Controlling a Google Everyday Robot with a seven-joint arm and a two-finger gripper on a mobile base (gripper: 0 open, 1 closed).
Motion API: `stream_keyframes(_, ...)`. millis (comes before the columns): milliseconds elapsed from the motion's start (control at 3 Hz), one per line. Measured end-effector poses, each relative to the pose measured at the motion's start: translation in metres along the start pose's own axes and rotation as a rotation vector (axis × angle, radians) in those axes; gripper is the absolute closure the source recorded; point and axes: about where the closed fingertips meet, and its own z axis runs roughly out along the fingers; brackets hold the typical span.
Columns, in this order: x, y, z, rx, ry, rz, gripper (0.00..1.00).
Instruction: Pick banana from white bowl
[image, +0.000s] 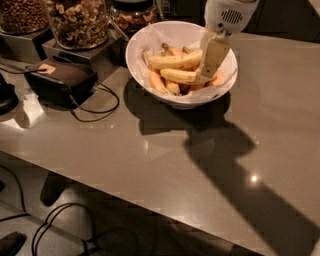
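While the gripper (207, 72) reaches down into the white bowl (175, 101), the banana (177, 75) lies inside it.
Nearest, the grey table (150, 150) carries a broad dark shadow (235, 165) running toward 5 o'clock. At 9 o'clock sits a black case (60, 80) with a looped cable (100, 107) beside it. Toward 12 o'clock, the paper-lined bowl holds two large yellow bananas lying across smaller orange bananas (157, 81). The lower large one is the banana the gripper touches, at its 3 o'clock end. Whether the gripper has closed on it cannot be told. Farthest, at 11 o'clock, stand glass jars (77, 22) of nuts.
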Motion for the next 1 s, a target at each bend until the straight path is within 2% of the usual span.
stream_keyframes(1000,0.002,-0.008,0.028,-0.031,0.035,-0.022,0.38)
